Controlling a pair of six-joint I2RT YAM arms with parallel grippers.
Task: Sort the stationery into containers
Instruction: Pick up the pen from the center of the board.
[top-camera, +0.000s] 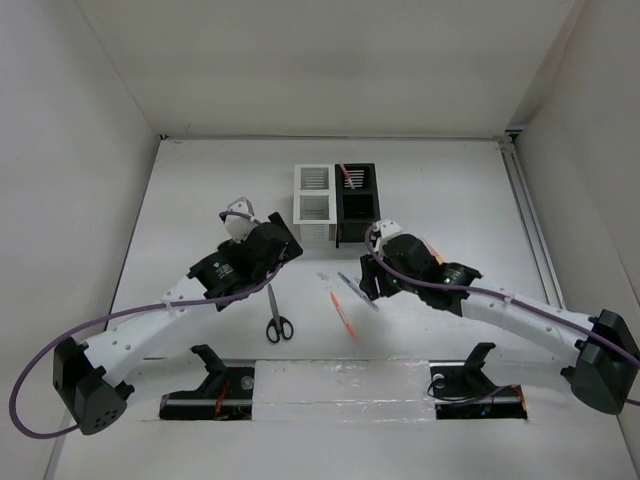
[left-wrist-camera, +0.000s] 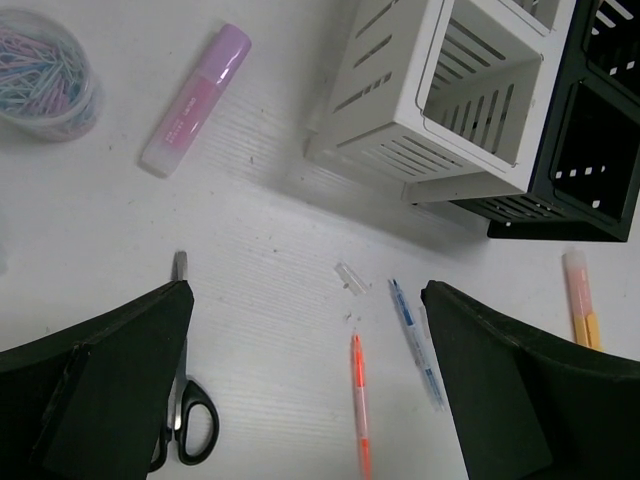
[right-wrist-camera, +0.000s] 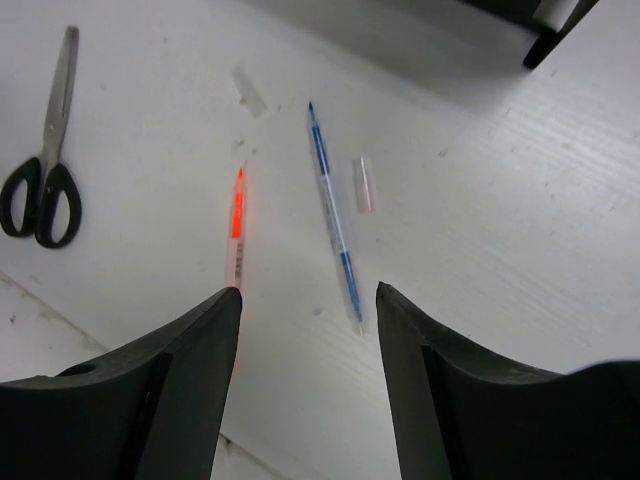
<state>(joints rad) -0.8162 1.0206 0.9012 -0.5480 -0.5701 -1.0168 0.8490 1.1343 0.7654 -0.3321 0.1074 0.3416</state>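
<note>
Right gripper (right-wrist-camera: 308, 300) spread, empty, poised over blue pen (right-wrist-camera: 333, 215) and orange pen (right-wrist-camera: 237, 225), which lie apart on table (right-wrist-camera: 500, 200). Scissors (right-wrist-camera: 58, 100) further left. Left gripper (left-wrist-camera: 305, 295) spread, empty. White organizer (left-wrist-camera: 400, 110) touches black organizer (left-wrist-camera: 590, 150).

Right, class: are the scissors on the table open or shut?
Shut: the scissors show blades together as one strip, loops side by side.

The top external camera looks down from above and behind the arm bases (top-camera: 88, 385) over the whole table (top-camera: 200, 200). Both wrist cameras face it from close by, sharing the scissors (left-wrist-camera: 185, 410), orange pen (left-wrist-camera: 360, 420) and blue pen (left-wrist-camera: 415, 340).
</note>
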